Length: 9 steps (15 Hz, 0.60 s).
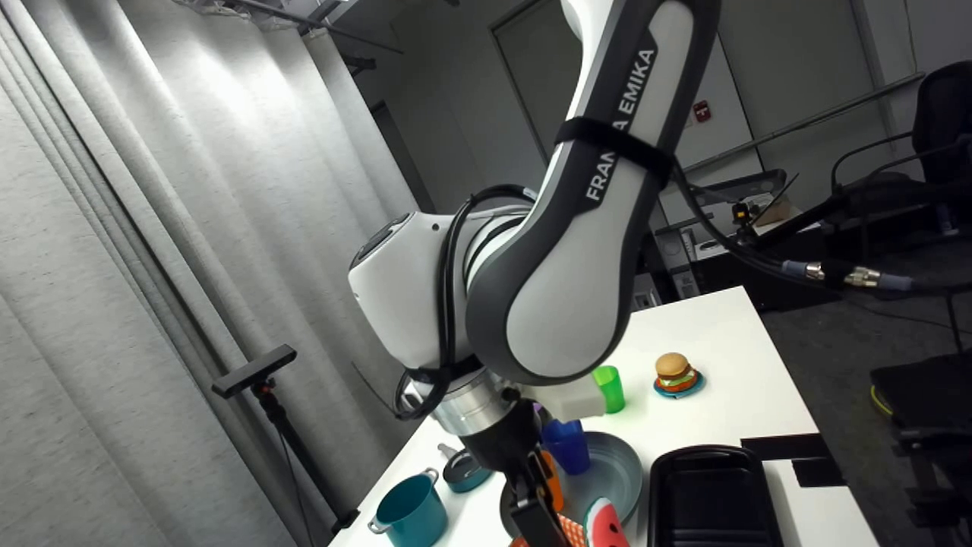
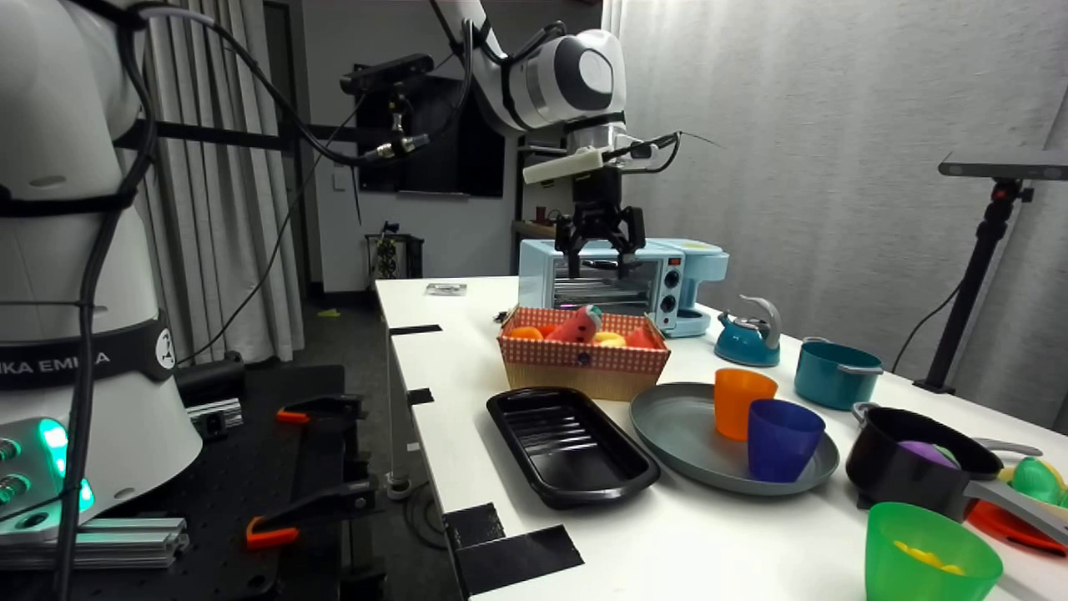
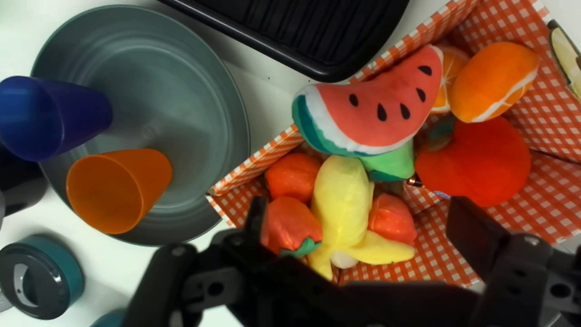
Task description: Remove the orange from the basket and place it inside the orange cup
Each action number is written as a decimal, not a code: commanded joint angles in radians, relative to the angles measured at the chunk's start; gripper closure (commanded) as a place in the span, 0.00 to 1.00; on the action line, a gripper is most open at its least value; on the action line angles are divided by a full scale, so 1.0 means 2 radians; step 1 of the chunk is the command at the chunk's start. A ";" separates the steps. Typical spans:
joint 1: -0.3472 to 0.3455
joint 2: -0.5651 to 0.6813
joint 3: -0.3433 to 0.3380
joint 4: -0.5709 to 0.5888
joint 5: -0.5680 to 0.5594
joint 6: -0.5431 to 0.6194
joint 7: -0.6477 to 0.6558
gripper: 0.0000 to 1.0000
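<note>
- Hanging above the basket (image 2: 542, 380), my gripper (image 2: 599, 267) has its jaws spread wide, with nothing between them.
- The orange (image 3: 494, 81) lies in the basket, toward one end, a strip of its cut face showing. It borders a red fruit (image 3: 476, 163); whether it rests on that or just beside it, I cannot tell.
- A slice (image 3: 454, 66) of like colour peeks out between the orange and the watermelon (image 3: 376, 97), partly covered by the watermelon. Either could answer to the task; I judge the orange the likelier, since it lies uncovered.
- In the wrist view the gap between my jaws frames the banana (image 3: 342, 204), not the orange, so I judge that I am over the basket but not lined up for the grasp.
- The orange cup (image 2: 738, 405) stands upright on the plate (image 2: 672, 426), just beside the blue cup (image 2: 784, 440). In what I see of its inside there is no fruit.
- Done, by my reckoning: the reach to the basket, and no more. The grasp is not yet made.
- Left, by the same reckoning: line up with the orange, go down, close on it, lift it clear of the basket, carry it to the plate and let it go inside the orange cup.
- The orange looks plump for that mouth, so I expect a snug drop.
</note>
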 commanded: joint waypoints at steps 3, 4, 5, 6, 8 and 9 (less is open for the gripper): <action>0.012 0.013 -0.012 -0.001 0.001 0.013 0.012 0.00; 0.012 0.017 -0.013 0.000 0.001 0.016 0.014 0.00; 0.012 0.022 -0.014 0.002 0.000 0.020 0.018 0.00; 0.012 0.028 -0.016 0.004 -0.001 0.022 0.021 0.00; 0.012 0.041 -0.020 0.009 -0.002 0.032 0.024 0.00; 0.012 0.049 -0.023 0.014 -0.002 0.040 0.025 0.00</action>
